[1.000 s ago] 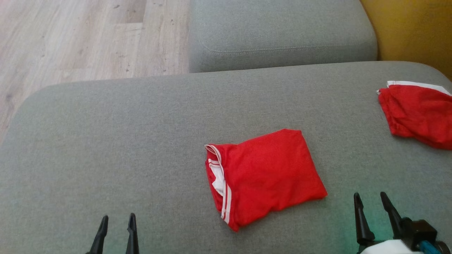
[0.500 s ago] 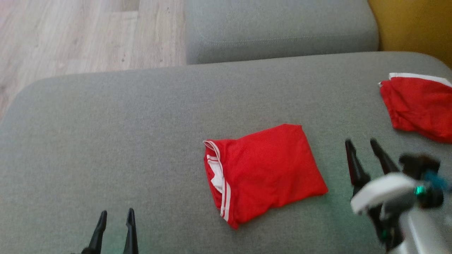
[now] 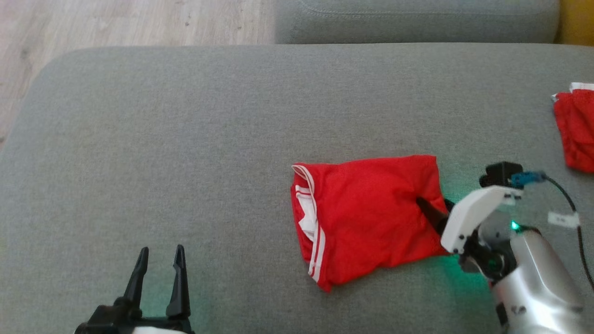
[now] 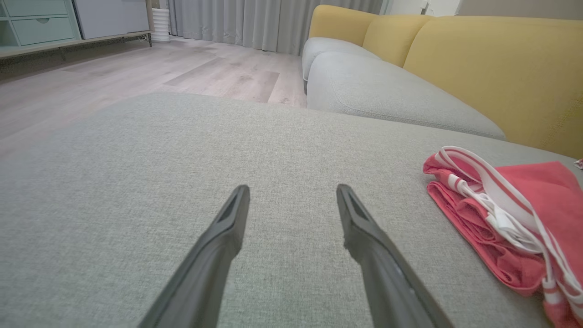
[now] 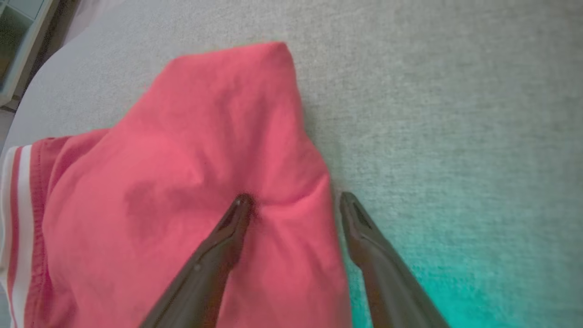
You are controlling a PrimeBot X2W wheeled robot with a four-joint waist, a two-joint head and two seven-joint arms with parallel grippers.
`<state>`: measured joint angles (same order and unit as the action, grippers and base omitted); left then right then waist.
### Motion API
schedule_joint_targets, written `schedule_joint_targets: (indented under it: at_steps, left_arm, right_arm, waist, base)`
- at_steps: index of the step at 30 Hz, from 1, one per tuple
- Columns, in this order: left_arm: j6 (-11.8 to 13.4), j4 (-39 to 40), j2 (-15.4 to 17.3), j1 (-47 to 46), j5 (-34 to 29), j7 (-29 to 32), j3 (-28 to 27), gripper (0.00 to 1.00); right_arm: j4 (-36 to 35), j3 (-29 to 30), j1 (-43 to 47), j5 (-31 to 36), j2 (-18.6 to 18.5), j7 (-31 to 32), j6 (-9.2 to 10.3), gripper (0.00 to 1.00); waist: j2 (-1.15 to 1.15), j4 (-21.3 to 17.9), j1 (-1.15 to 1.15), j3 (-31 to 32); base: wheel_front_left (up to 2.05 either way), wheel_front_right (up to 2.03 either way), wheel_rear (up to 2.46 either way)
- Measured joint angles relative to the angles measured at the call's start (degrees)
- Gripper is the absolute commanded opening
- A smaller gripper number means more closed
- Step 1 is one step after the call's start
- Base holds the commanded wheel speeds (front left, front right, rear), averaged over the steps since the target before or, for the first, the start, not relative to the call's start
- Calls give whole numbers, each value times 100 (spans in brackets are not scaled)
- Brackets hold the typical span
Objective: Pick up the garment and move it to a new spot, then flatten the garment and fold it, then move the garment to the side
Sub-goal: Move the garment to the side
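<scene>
Straddling the edge of the folded red garment (image 3: 366, 218) nearest its own arm, the right gripper (image 3: 437, 209) has its jaws spread wide. One tip dents the cloth and the other rests on the grey cushion (image 3: 185, 139) just beside the hem, so nothing is pinched yet. From the wrist, the right gripper (image 5: 294, 199) shows the same split, red fabric on one side and bare upholstery on the other. The garment lies right of the cushion's middle, its white-striped band turned towards the left gripper (image 3: 162, 250). That one hangs open and empty over bare cushion, well apart from the cloth. A second red garment (image 3: 575, 130) sits at the cushion's far right edge.
</scene>
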<state>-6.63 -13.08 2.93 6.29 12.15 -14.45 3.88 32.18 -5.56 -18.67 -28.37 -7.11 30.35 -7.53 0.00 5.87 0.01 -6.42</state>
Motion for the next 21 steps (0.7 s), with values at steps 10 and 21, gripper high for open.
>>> schedule_joint_targets:
  at_steps: [10,21]
  left_arm:
    - [11,62,-1,-48,-40,0,-37,100]
    - [-53,125,42,-1058,-325,0,364,100]
  right_arm:
    - [552,469,-1250,399,11,-575,0,0]
    - [945,2062,-2997,1357,-1266,-1166,0,0]
  waist:
    - [0,-269,-1,-229]
    - [0,-672,0,-1162]
  base:
    - [0,0,0]
    - [0,0,0]
